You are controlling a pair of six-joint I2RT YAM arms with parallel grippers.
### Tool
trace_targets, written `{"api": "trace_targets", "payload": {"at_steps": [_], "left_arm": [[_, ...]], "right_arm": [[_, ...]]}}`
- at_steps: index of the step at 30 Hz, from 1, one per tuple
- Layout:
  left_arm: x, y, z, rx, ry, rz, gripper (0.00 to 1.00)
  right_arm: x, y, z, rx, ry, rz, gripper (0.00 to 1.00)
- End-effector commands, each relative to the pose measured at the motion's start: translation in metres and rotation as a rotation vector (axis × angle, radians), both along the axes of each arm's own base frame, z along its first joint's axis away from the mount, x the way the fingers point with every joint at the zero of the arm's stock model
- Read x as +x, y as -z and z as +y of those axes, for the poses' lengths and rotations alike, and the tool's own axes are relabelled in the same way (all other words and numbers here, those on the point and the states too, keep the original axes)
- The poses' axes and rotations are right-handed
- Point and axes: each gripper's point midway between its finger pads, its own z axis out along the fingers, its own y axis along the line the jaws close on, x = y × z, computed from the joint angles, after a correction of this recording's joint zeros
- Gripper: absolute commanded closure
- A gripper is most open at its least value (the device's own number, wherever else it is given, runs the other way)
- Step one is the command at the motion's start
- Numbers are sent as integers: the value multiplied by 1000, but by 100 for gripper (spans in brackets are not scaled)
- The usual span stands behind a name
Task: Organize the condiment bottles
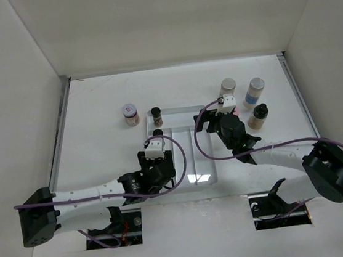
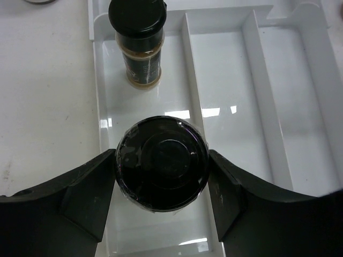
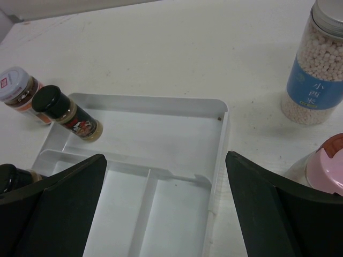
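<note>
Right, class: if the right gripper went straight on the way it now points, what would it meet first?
Probably nothing close by: the right gripper, jaws open, points nearly level and would pass over the white tray. Depth is unclear, though.

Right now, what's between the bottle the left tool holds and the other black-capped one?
Nothing but bare tray floor between the held bottle and the standing bottle, shown in the left wrist view.

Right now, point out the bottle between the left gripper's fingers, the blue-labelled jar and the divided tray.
black-capped bottle [image 2: 162,163]: left wrist view, centre of its cap.
blue-labelled jar [image 3: 316,85]: right wrist view, on its blue label.
divided tray [image 2: 225,85]: left wrist view, bare floor of middle compartment.
</note>
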Motion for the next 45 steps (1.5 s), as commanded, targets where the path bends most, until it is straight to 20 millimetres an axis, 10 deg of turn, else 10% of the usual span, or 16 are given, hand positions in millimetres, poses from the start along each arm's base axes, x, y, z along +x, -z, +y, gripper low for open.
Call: {"api": "trace_targets", "payload": {"at_steps": [1, 4, 14, 21, 25, 30, 45], "left_arm": [[0, -2, 1, -75, -23, -18, 46], [-1, -13, 4, -118, -23, -39, 24], [6, -104, 41, -288, -111, -150, 20], [89, -144, 92, -291, -379, -275, 14], [173, -123, 113, -267, -424, -210, 14], [237, -95, 122, -232, -480, -123, 12], [280, -22, 120, -103, -490, 41, 17]], "right_arm": [[4, -23, 1, 58, 2, -50, 0], [4, -24, 1, 60, 2, -53, 0], [6, -22, 1, 56, 3, -48, 0], [4, -25, 5, 61, -13, -51, 0], [3, -27, 7, 60, -31, -52, 19], [3, -26, 6, 61, -27, -49, 13], [5, -23, 7, 44, -18, -47, 1]]}}
